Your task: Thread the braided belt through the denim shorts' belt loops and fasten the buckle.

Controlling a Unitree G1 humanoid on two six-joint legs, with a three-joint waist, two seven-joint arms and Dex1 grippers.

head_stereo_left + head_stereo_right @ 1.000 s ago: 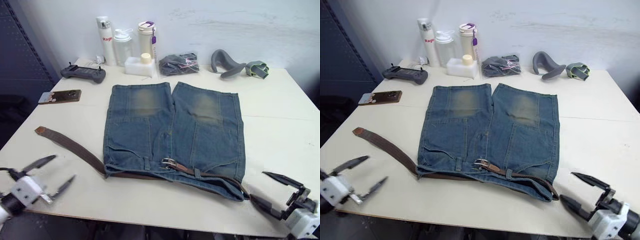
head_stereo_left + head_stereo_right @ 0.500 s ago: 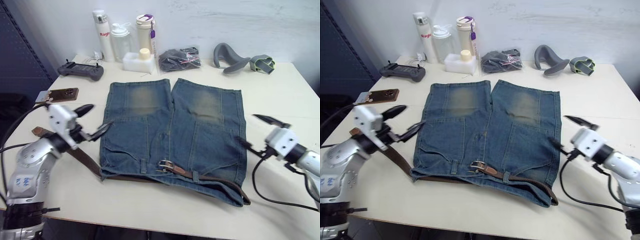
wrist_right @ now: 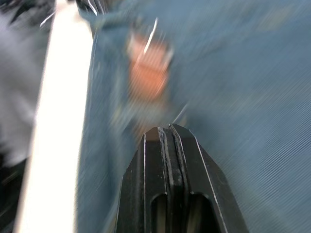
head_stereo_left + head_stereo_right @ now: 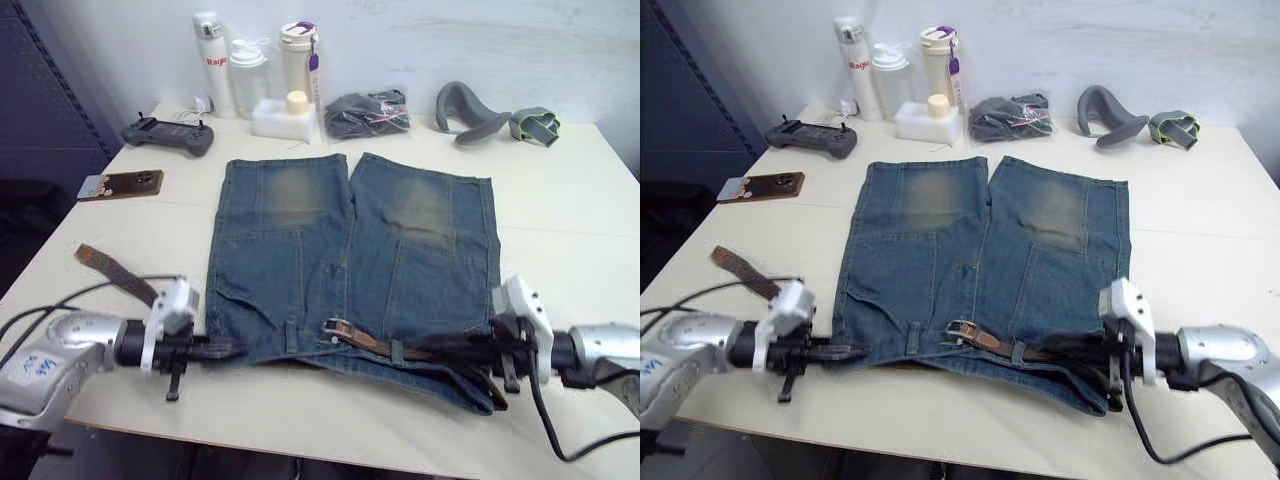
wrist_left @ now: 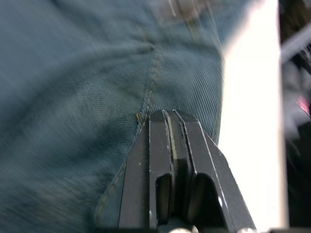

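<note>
Here, denim shorts [image 4: 350, 265] flat mid-worktop, waistband toward the near edge, braided belt [image 4: 420, 352] along it, tip [image 4: 112, 272] trailing left, left gripper [image 4: 222, 349] at the waistband's left end, right gripper [image 4: 452, 350] over the belt's right stretch, both pincers closed, holding nothing visible, buckle [image 4: 337, 327] between them.

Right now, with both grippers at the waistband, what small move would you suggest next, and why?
Probably open the left gripper and reach for the belt tail. Both grippers look shut, the right gripper too, each against the shorts. The belt's tip end lies loose on the table, away from the buckle at mid-waistband.
</note>
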